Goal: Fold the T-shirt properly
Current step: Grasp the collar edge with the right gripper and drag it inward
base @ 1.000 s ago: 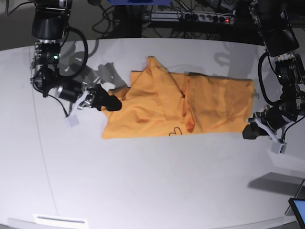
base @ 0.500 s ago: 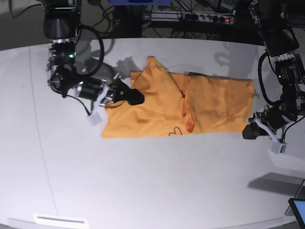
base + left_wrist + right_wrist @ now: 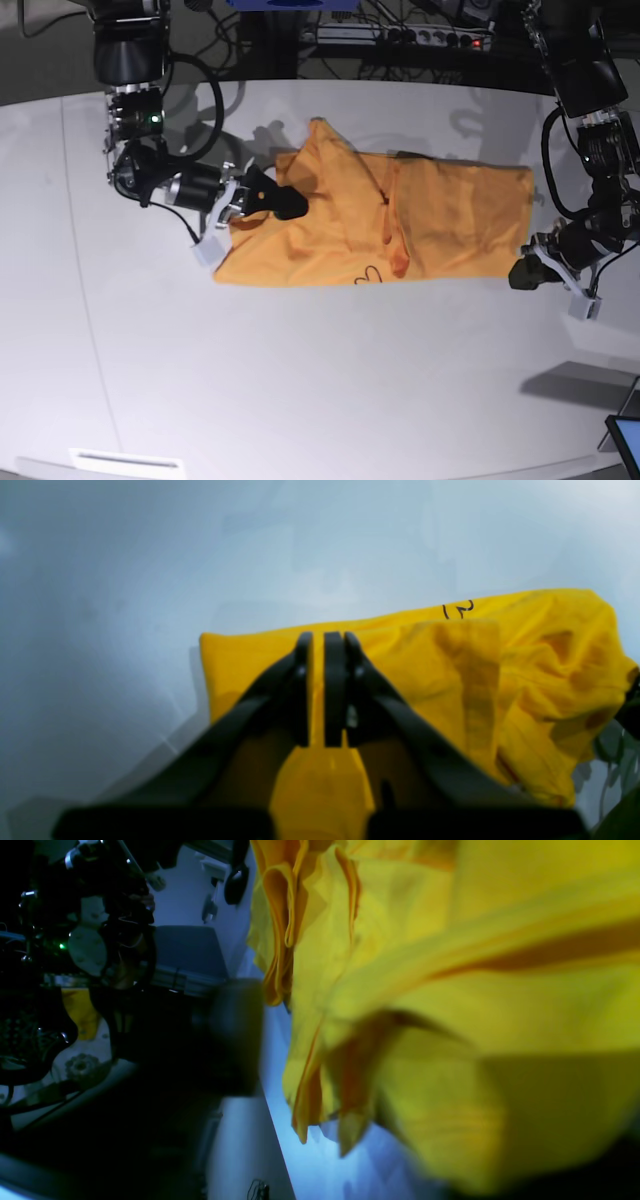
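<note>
Your right end effector [image 3: 285,203] is parked on the T-shirt [image 3: 400,225] at about 9 o'clock of the cloth, dark fingers lying over the bunched sleeve end; whether it's pinching fabric or just resting on it I honestly can't tell, since its wrist view is a blur of yellow folds with no clear look at the jaws; my guess is you're going for that sleeve layer so you can pull it across. Your left end effector [image 3: 522,274] sits at roughly 4 o'clock of the shirt, just off the hem corner, held well above bare desk; its wrist view shows the fingers [image 3: 334,687] drawn nearly together with only a thin slit between them and nothing clamped, shirt lying ahead of them; looks like it's waiting there to pin or grab that corner.

The shirt itself is mid-desk, partly folded, one side doubled over with a ridge down the middle and the little heart-like mark [image 3: 368,275] near the 6 o'clock edge.

The desk [image 3: 300,400] is a wide pale grey, smooth and matte; at 12 o'clock behind it there's dark clutter, cables [image 3: 400,50] and a power strip [image 3: 420,38]; a bit of screen [image 3: 627,440] pokes in at 4 o'clock.
</note>
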### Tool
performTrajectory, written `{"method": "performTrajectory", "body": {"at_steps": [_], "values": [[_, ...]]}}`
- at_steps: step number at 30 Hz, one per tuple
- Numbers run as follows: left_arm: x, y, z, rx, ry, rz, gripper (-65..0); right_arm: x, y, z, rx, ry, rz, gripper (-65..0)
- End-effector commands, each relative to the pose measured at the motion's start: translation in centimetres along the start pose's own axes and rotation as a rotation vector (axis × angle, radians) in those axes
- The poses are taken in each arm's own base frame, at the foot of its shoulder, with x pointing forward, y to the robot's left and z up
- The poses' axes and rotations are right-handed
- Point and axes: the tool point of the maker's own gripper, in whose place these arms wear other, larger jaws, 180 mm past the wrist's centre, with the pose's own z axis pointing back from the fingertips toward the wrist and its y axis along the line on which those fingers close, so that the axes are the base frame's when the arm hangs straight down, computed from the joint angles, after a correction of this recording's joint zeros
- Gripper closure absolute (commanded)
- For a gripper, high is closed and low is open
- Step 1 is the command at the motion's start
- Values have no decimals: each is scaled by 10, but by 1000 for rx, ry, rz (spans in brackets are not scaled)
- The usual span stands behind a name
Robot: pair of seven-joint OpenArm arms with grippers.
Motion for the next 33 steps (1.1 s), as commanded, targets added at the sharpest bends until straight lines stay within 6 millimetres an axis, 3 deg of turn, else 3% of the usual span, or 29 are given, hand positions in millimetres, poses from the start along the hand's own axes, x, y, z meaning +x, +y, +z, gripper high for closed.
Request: {"method": "performTrajectory", "body": {"at_steps": [1,3,10,19,23,28,33], "values": [[21,0,9,1,-57,-29,-42,4,-2,0,-14,10,6,-142],[22,1,9,2,-60,-27,-42,4,-2,0,-14,10,6,0],[22,0,9,2,-58,-28,-42,8,-8,9,-37,8,17,-4],[23,5,13,14,-56,-37,-42,10,-52,51,-152,-21,-46,-4],[23,4,13,13,-55,-37,-42,12,-62,64,-184,-21,-51,-4],[23,5,13,16,-55,-39,-42,17,-67,77,-213,-19,-31,-4],[26,4,13,17,-58,-43,-42,38,-46,83,-236,-43,39,-4]]}}
